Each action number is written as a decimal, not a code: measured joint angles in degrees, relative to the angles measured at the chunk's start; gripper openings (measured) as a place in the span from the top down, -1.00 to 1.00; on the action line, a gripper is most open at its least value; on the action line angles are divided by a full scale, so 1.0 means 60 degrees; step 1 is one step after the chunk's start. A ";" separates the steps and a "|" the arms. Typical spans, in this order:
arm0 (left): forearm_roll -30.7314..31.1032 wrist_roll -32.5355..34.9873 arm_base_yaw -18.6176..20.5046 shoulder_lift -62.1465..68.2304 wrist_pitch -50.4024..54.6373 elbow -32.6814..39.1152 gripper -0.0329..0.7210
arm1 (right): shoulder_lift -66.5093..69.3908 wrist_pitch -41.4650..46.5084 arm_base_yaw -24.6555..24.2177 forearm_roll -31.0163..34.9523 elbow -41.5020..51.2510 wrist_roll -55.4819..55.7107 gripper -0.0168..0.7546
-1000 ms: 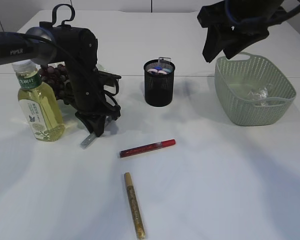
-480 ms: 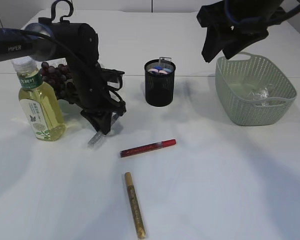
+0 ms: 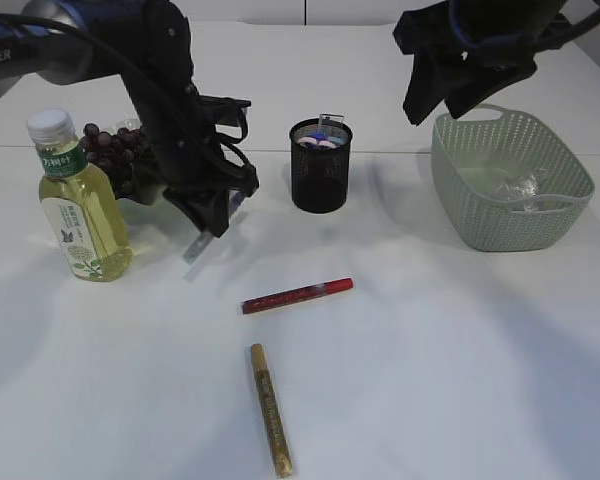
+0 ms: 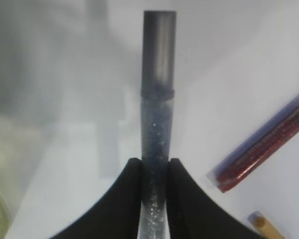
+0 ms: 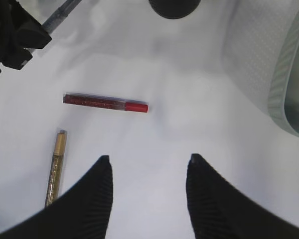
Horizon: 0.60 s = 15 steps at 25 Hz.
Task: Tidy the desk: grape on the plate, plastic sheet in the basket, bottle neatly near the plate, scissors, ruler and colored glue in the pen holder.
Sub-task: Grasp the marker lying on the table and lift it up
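Silver glitter glue tube [image 4: 157, 134], pinched low by the left fingers [image 4: 129, 194], needs uprighting over the black mesh pen holder [image 3: 319, 165]; right fingers [image 5: 87, 199] hang spread, empty.

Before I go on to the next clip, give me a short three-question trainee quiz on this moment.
1. True or false: the left gripper is shut on a silver glue pen.
2. Which glue pen lies nearer the pen holder? A) gold pen B) red pen
3. Fill in: the plastic sheet lies in the ____.

Key
1. True: the jaws pinch the pen's glittery barrel, and it hangs clear of the table.
2. B.
3. Basket. The right gripper hangs open, holding nothing.
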 joint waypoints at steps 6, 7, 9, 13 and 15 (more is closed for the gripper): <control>0.0000 -0.0306 -0.0360 -0.0309 0.0000 0.0000 0.62 | 0.0000 0.0000 0.0000 0.0000 0.0000 0.0000 -0.04; 0.0000 -0.0346 -0.0410 -0.0349 0.0000 0.0000 0.62 | 0.0000 0.0000 0.0000 0.0000 0.0000 0.0000 -0.04; -0.0023 -0.0440 -0.0475 -0.0412 -0.0134 0.0000 0.62 | 0.0000 0.0000 0.0000 0.0000 0.0000 0.0000 -0.04; -0.0030 -0.0524 -0.0475 -0.0482 -0.0909 0.0000 0.62 | 0.0000 0.0000 0.0000 0.0000 0.0000 0.0000 -0.04; -0.0030 -0.0524 -0.0475 -0.0504 -0.1353 0.0000 0.62 | 0.0000 0.0000 0.0000 0.0000 0.0000 0.0000 -0.04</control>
